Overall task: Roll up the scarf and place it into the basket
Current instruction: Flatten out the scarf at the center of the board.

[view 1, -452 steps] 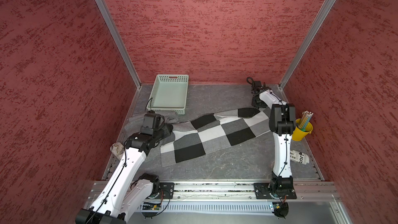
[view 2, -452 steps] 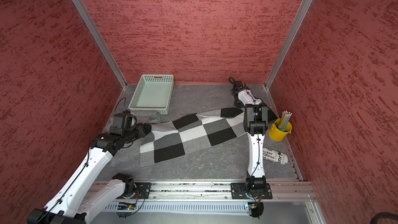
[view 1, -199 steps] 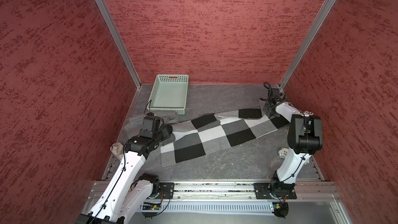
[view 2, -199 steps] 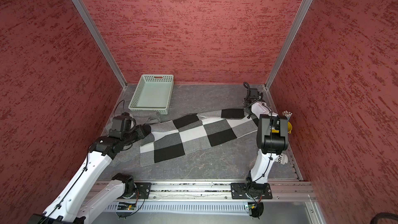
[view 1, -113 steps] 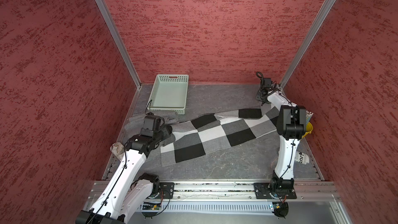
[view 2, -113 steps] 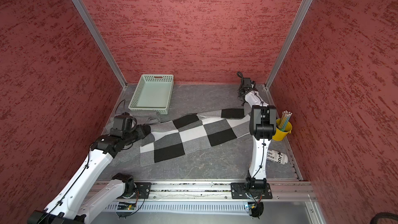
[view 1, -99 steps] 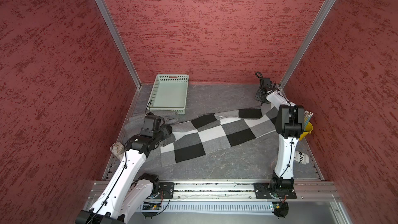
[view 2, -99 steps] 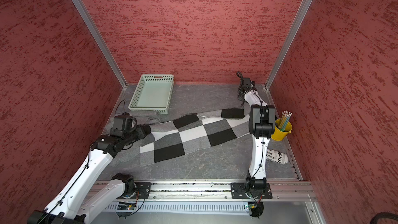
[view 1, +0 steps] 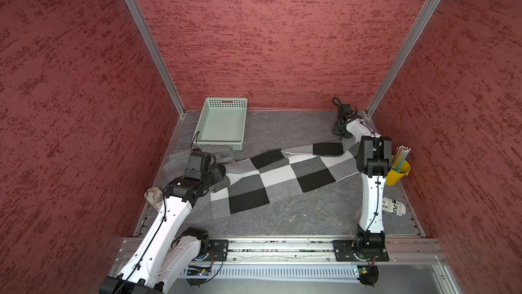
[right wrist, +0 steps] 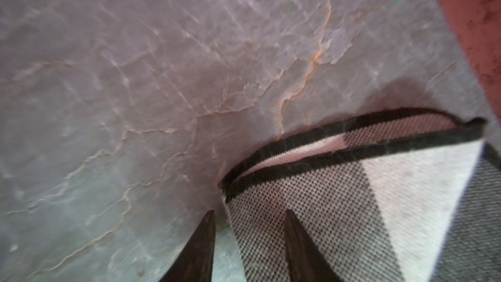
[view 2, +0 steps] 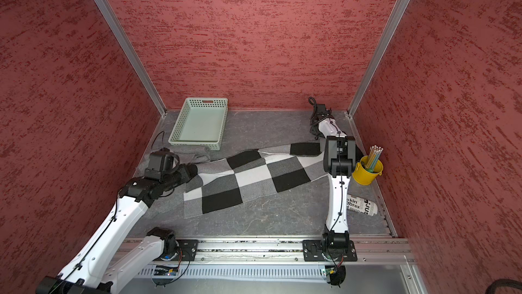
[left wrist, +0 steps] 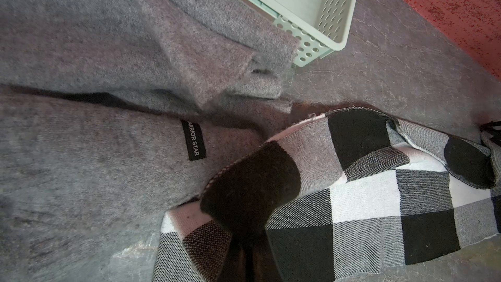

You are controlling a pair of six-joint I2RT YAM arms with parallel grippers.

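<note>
Both top views: scarf point(view 1: 282, 176) runs diagonally, near-left to far-right.

A robot test cell in a lab is shown; three red textured panels point(view 1: 268, 38) are joined by aluminium posts point(view 1: 147, 41) around a grey stone-look surface point(view 1: 282, 222); two white arms point(view 1: 169, 216) are bolted to an aluminium rail point(view 1: 282, 250) along the near edge; bare cables and a circuit board point(view 1: 197, 271) are left exposed beneath it.
</note>
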